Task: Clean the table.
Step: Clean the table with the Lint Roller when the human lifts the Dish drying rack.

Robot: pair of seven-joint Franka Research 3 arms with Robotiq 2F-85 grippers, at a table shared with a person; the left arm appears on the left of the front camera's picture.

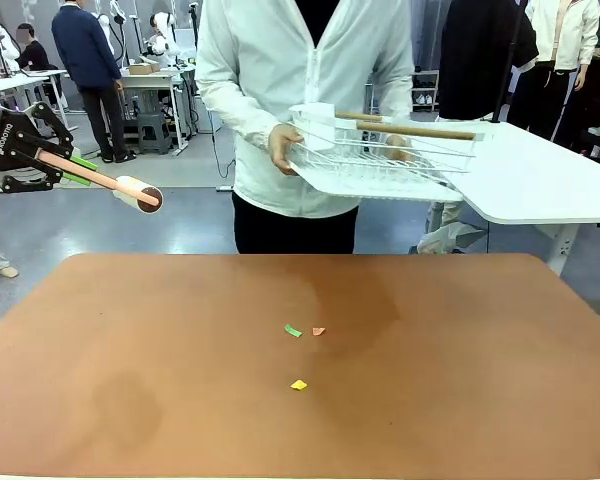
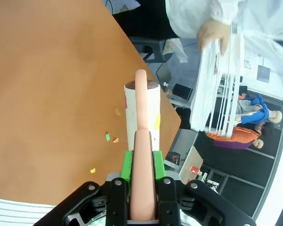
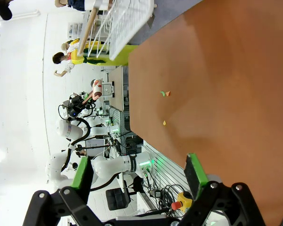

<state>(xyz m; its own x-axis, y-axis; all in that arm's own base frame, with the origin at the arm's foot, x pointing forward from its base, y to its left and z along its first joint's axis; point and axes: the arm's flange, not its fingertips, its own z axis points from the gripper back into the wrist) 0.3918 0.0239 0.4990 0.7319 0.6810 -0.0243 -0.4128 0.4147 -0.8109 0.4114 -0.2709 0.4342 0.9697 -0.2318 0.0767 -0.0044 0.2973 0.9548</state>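
Table (image 1: 180, 400) lies below left gripper (image 1: 72, 166), which clamps a roller (image 1: 137, 193).

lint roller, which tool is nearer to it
Left: the left tool is shut on the handle of the lint roller. The right tool is open, far off across the table.

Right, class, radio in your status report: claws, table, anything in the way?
Left claw shut on lint roller, aloft. Right claw open. Green scrap, orange scrap, yellow scrap on table. Person holds wire rack beyond far edge.
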